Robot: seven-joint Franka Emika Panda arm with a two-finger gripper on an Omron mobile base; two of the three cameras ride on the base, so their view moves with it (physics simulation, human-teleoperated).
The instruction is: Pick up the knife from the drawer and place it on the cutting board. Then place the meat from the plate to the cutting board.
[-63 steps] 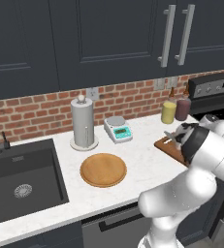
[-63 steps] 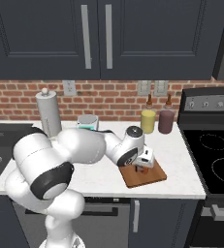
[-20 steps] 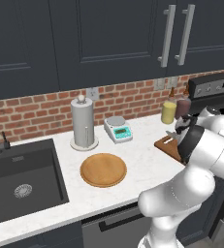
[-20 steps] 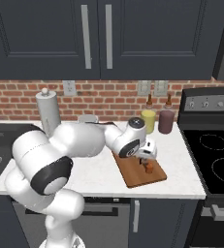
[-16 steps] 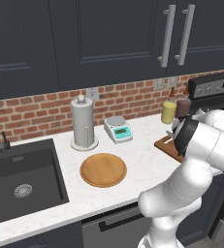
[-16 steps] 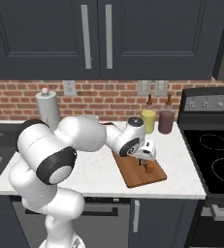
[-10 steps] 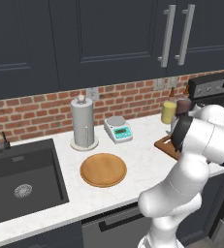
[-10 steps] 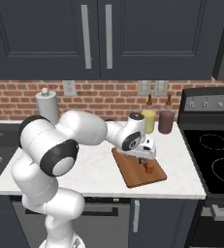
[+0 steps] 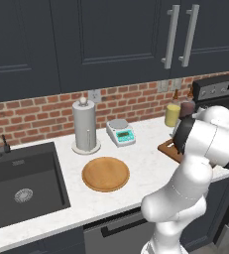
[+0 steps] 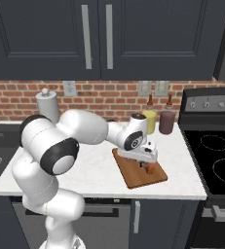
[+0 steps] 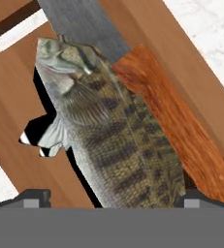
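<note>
The gripper (image 10: pixel 147 164) hangs low over the cutting board (image 10: pixel 133 179), its jaws spread wide and clasping nothing; in the hand view the two dark fingertips (image 11: pixel 33 197) stand apart at either side of the fish. The meat (image 11: pixel 108 131), a scaly brownish-grey fish, lies on the reddish-brown cutting board (image 11: pixel 16 111), its head toward the board's handle slot and its pale fin spread to one side. It rests partly over the knife (image 11: pixel 167 126), whose orange handle runs alongside the fish's flank and whose grey blade passes under its head toward the top of that view. In the right base view the board sits on the white marble counter (image 10: pixel 94 175) just left of the black stove (image 10: pixel 216 165), with a small orange bit of the knife handle (image 10: pixel 150 168) showing beneath the hand. A yellow jar (image 10: pixel 149 122) and a dark purple jar (image 10: pixel 166 122) stand against the brick wall behind the board. In the left base view the arm hides most of the board (image 9: pixel 166 148); the round wooden plate (image 9: pixel 105 173) lies bare, well apart to the left, near the paper towel roll (image 9: pixel 85 125) and the small kitchen scale (image 9: pixel 121 133), with the sink (image 9: pixel 22 186) farther left.
</note>
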